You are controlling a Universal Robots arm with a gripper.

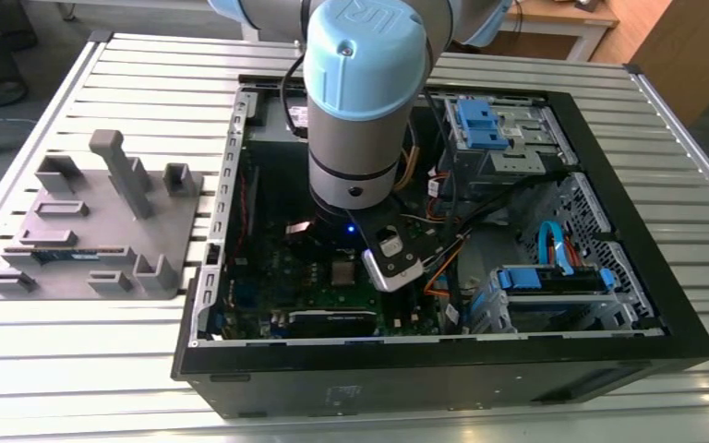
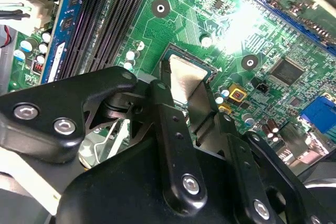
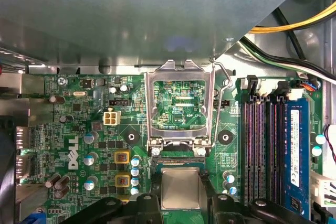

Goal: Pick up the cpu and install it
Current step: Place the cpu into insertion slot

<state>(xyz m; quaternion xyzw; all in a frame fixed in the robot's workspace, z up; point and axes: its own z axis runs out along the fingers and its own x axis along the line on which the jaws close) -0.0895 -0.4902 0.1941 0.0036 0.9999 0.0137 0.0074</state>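
The arm (image 1: 354, 120) reaches down into the open computer case (image 1: 453, 378), which lies on its side on the slatted table (image 1: 71, 369). A grey parts fixture (image 1: 96, 240) sits near the table's edge at the exterior view's left.

In the second wrist view the gripper (image 2: 182, 92) has its 2 fingers (image 2: 164, 108) closed against opposite edges of the cpu (image 2: 185, 77), so it reads as clamped on the chip. The first wrist view shows the silvery square low over the socket on the motherboard (image 3: 79, 114), or already resting in it; which of the 2 cannot be settled. It lies between the memory slots with their blue-labelled stick (image 3: 295, 145) and a row of capacitors (image 3: 135, 174).

The socket frame (image 3: 153, 108) stands swung up just beyond the chip, with the board visible through its window and its wire lever (image 3: 217, 103) lifted beside it.

This looks like the install step, with the pick-up done and the chip being placed. Seating it seems to call for the chip being level and square to the socket rim, and for a release that does not drag it sideways. The frame is not yet closed over it.
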